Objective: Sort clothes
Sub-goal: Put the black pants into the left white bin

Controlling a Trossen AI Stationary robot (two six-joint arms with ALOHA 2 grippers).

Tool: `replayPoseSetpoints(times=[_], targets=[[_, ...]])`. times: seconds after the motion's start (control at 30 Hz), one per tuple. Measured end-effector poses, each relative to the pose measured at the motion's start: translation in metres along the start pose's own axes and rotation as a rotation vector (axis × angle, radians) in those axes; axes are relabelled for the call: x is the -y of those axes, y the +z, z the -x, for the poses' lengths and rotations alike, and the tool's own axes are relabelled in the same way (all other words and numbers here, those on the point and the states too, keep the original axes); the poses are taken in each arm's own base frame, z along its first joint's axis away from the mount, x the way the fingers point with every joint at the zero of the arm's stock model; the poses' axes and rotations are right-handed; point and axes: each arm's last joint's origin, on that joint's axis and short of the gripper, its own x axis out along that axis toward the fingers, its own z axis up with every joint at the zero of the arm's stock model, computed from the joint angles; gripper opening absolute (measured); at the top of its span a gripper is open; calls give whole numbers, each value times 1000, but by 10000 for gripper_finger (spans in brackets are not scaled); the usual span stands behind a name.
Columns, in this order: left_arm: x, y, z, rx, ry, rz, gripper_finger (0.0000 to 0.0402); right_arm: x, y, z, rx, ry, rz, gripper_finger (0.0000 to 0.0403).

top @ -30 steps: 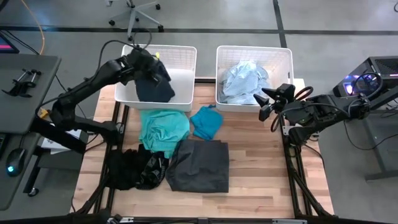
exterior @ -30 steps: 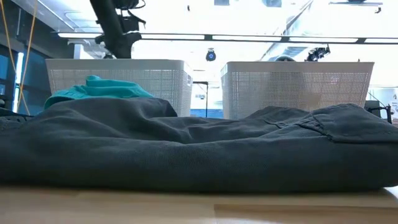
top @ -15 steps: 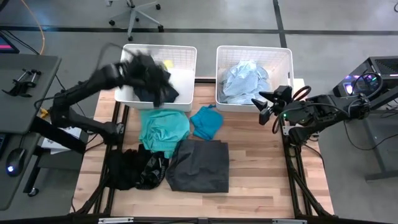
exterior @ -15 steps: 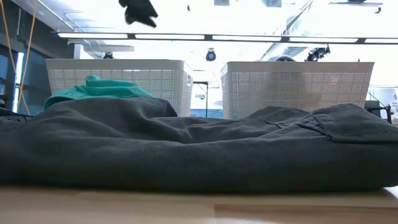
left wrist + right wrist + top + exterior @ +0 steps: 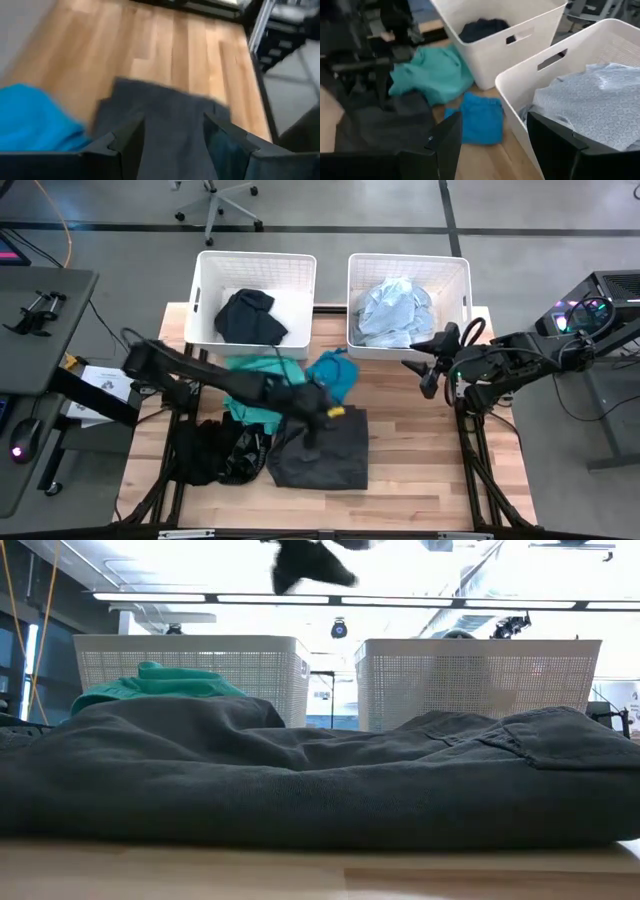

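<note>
My left gripper (image 5: 316, 418) is open and empty, in the air above the dark grey garment (image 5: 322, 448). That garment lies flat on the table's near middle and also shows in the left wrist view (image 5: 172, 117). A teal garment (image 5: 262, 386) and a bright blue one (image 5: 332, 376) lie in front of the bins. A shiny black one (image 5: 220, 452) lies at the near left. A dark garment (image 5: 250, 316) lies in the left bin (image 5: 300, 270). Pale blue and white cloth (image 5: 395, 310) lies in the right bin (image 5: 460, 275). My right gripper (image 5: 425, 372) is open and empty beside the right bin.
The two white bins stand side by side at the table's far edge. The garments cover the table's left and middle. Bare wood (image 5: 415, 450) shows at the near right. My left arm (image 5: 200, 368) stretches across the teal garment.
My left gripper has let go of the dark garment, which now lies in the left bin. It has swung fast from above that bin toward the table's near edge and right. It now hangs above the dark grey garment.
</note>
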Motion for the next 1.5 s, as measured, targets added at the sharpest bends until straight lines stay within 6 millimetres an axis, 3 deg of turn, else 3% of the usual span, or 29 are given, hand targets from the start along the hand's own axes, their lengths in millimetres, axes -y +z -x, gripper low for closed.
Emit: replayPoseSetpoints(times=[0.2,0.43,0.6,0.77,0.87,0.97,1.07,1.1,1.27,1.37,1.5], targets=[[-14,-21,-80,23,28,97,227,-1,-3,0,-44,47,31,209],[-60,-41,-132,-9,97,85,268,-2,-4,0,-70,88,34,209],[-70,-70,-151,-192,93,18,267,-3,-5,0,-90,126,26,209],[-52,-90,-151,-331,71,-160,257,-3,-5,1,-94,132,11,209],[-41,-94,-151,-345,53,-227,214,-3,-5,0,-88,120,11,209],[-35,-97,-151,-347,50,-202,134,-2,-4,0,-78,98,12,209],[-34,-95,-147,-363,23,-119,35,-1,-4,0,-66,74,12,209],[-35,-93,-144,-366,14,-84,21,-1,-4,0,-63,67,11,209],[-32,-69,-109,-342,9,3,14,0,-4,0,-49,39,13,209],[-24,-35,-65,-211,25,45,7,0,-3,0,-44,34,37,209],[-13,4,9,-6,45,85,6,-1,-1,0,-18,45,63,209]])
